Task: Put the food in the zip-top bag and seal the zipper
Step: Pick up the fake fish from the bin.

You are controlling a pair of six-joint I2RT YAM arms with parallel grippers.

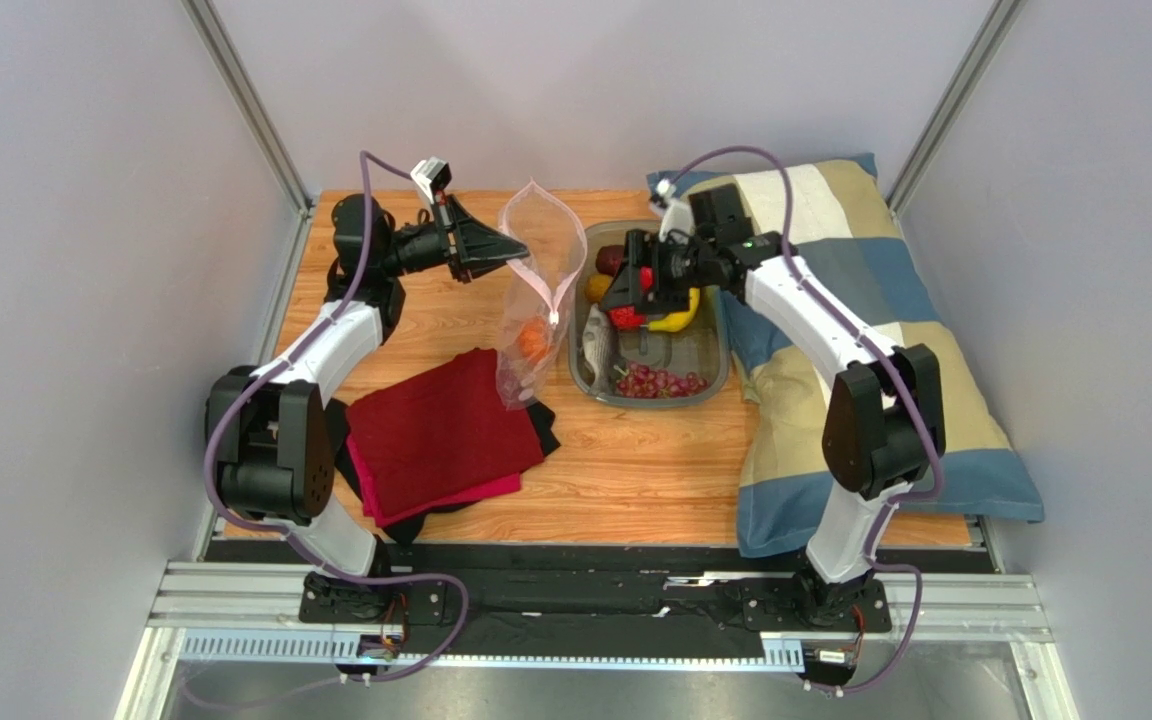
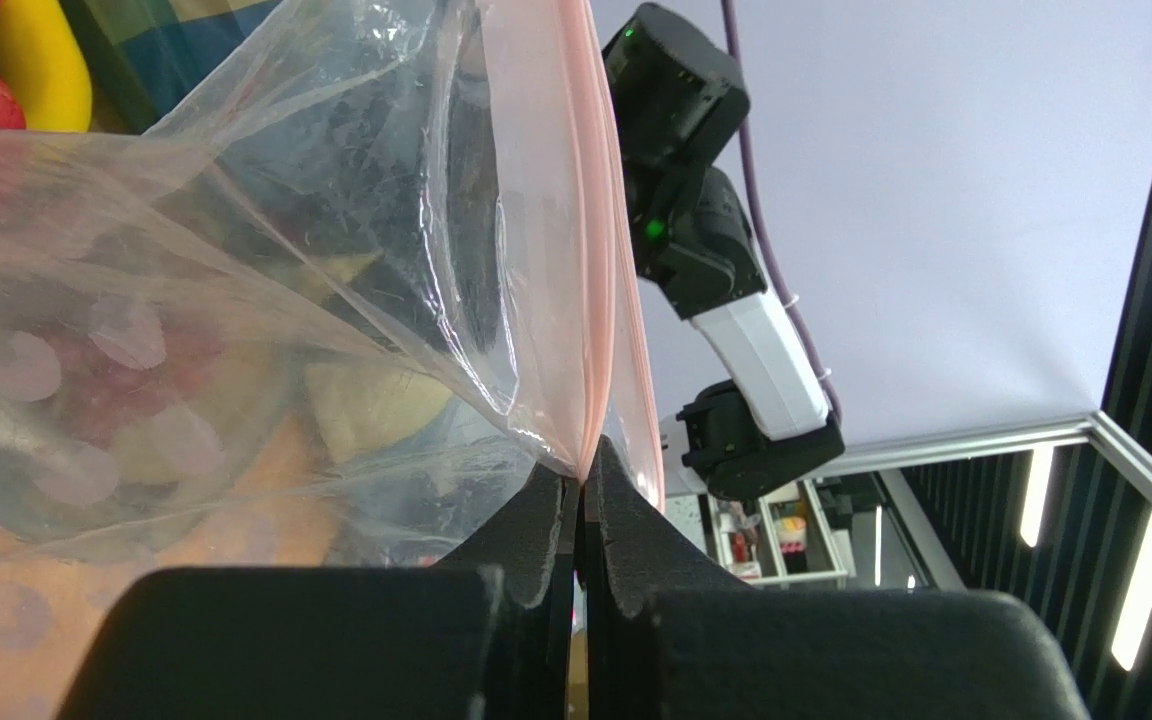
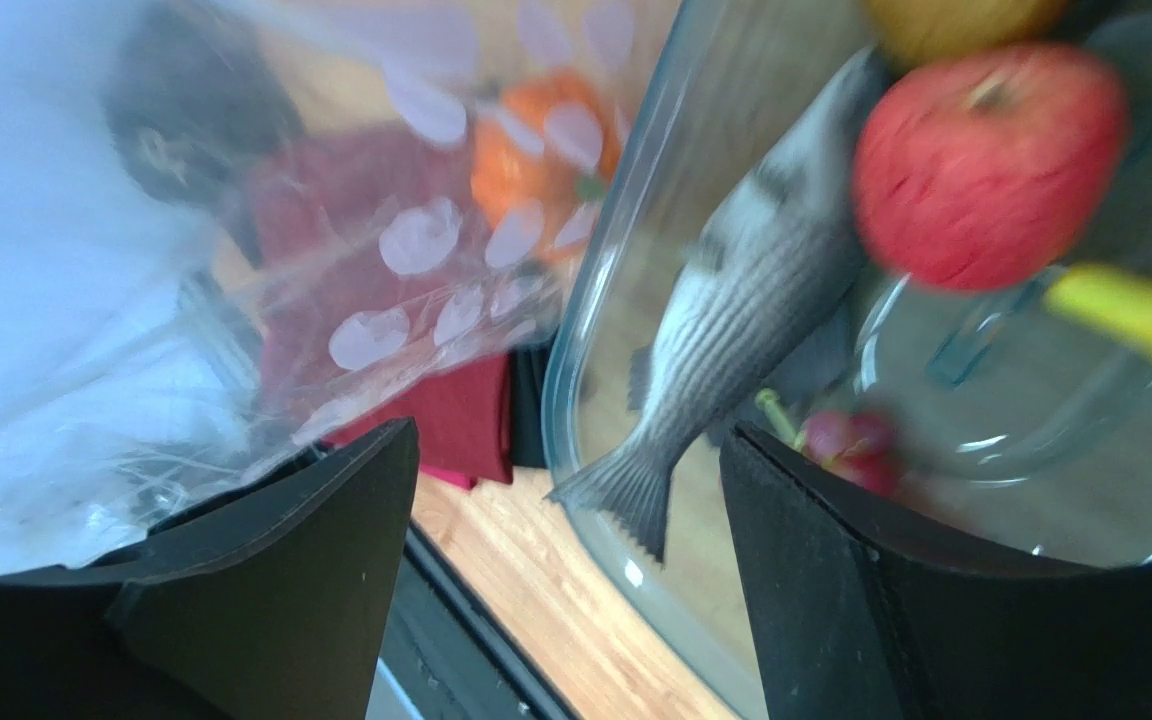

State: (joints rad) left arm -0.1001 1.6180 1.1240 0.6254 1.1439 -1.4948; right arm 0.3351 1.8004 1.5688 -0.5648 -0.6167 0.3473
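Observation:
The zip-top bag (image 1: 531, 308) hangs clear and crinkly from my left gripper (image 1: 504, 249), which is shut on its pink zipper (image 2: 575, 255) partway along the mouth's left side. An orange pumpkin (image 1: 534, 339) lies low inside the bag (image 3: 537, 158). To its right, the clear tub (image 1: 717, 360) holds a grey fish (image 3: 755, 293), a red apple (image 3: 988, 158), a yellow banana (image 3: 1138, 312) and purple grapes (image 1: 660, 384). My right gripper (image 3: 567, 503) hovers open over the tub's left rim, its fingers either side of the fish tail and not touching it.
A red cloth (image 1: 440, 432) on a dark one lies on the wooden table in front of the bag. A patchwork pillow (image 1: 875, 353) fills the right side under the right arm. Grey walls close in at the left, back and right.

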